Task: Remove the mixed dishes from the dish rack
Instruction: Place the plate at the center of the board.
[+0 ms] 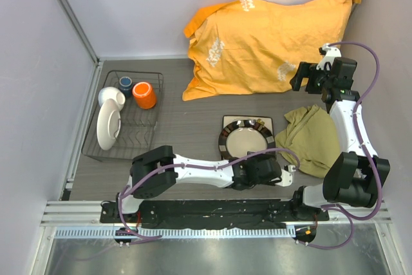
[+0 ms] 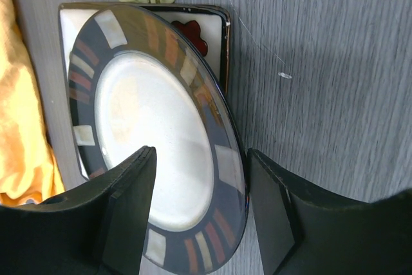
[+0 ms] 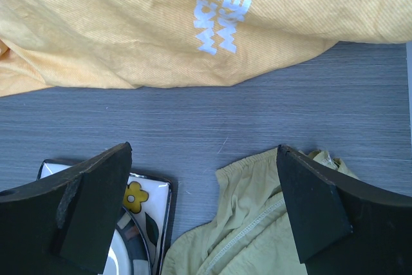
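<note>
My left gripper (image 2: 201, 152) straddles the round plate's (image 2: 154, 107) rim; grip unconfirmed. My right gripper (image 3: 205, 148) hangs released, empty.

The round plate (image 2: 154, 127) is glossy glazed ceramic, the bench (image 2: 335, 62) matt grey wood-grain, the orange cloth (image 3: 129, 17) soft and creased, the dish rack (image 1: 140, 137) thin dark wire.
</note>
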Motion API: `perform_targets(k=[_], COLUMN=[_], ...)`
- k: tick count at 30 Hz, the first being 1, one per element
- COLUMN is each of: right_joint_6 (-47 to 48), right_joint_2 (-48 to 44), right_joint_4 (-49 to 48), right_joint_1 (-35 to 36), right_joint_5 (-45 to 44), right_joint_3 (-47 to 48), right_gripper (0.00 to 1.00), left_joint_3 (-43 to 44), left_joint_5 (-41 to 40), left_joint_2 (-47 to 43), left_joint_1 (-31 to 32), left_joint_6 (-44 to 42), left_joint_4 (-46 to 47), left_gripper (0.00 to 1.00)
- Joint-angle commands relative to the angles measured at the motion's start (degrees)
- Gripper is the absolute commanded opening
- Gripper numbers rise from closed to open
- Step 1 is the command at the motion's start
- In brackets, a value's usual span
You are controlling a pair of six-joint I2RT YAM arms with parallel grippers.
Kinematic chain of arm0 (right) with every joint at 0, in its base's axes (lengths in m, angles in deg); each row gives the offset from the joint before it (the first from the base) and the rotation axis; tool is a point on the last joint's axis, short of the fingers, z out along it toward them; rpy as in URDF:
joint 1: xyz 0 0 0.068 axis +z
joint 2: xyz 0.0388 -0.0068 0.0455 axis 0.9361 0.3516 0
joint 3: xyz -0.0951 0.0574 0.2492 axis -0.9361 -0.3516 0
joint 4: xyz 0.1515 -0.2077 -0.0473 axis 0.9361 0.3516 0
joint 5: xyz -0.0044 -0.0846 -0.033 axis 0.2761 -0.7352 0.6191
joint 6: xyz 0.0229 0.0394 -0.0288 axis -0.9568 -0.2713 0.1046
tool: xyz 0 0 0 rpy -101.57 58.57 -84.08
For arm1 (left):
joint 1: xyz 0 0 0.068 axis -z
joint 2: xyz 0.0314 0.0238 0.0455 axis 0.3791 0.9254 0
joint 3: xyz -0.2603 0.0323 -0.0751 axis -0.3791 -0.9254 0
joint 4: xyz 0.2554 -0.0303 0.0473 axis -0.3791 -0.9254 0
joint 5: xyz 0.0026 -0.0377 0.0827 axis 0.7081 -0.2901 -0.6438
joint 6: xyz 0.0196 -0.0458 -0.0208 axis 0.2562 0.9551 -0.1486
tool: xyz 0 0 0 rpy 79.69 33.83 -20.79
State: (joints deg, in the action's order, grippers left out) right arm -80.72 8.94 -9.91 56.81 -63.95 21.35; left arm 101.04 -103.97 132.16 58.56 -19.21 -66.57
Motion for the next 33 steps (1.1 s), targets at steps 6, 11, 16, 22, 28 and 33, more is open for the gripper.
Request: perform_targets(k=[6,11,16,22,28,33], right_joint_6=[0.68,0.68,0.68,0.77,0.77,0.77], right_joint_2=[0.23,0.06,0.23,0.23,0.41,0.41], right_joint_4=[-1.00,-1.00,-0.91,-1.00,-0.91,-0.91], right_joint_1=[-0.14,-0.14,-0.14,-0.14,-0.14,-0.14], right_joint_5=[0.77,0.77,0.77,0.77,0.94,1.03], right_joint_3=[0.98,0.98,0.90,0.90,0.98,0.90], right_gripper=[1.00,1.00,1.00,1.00,1.00,1.00], left_joint_3=[2.90,3.25,3.69,4.92,4.93,4.84], left_joint_5=[2.67,2.84,2.93,2.67,2.75,2.76], left_joint_2=[-3.66,-3.31,-2.52,-1.20,-1.02,-0.50], left_joint_1=[-2.00,-2.53,-2.70,-2.88,-2.88,-2.97], left_joint_6=[1.92,1.92,1.74,1.74,1.74,1.83], left_joint_4=[-1.34,-1.25,-1.16,-1.51,-1.51,-1.34], left_gripper=[0.61,0.61,0.61,0.60,0.60,0.60])
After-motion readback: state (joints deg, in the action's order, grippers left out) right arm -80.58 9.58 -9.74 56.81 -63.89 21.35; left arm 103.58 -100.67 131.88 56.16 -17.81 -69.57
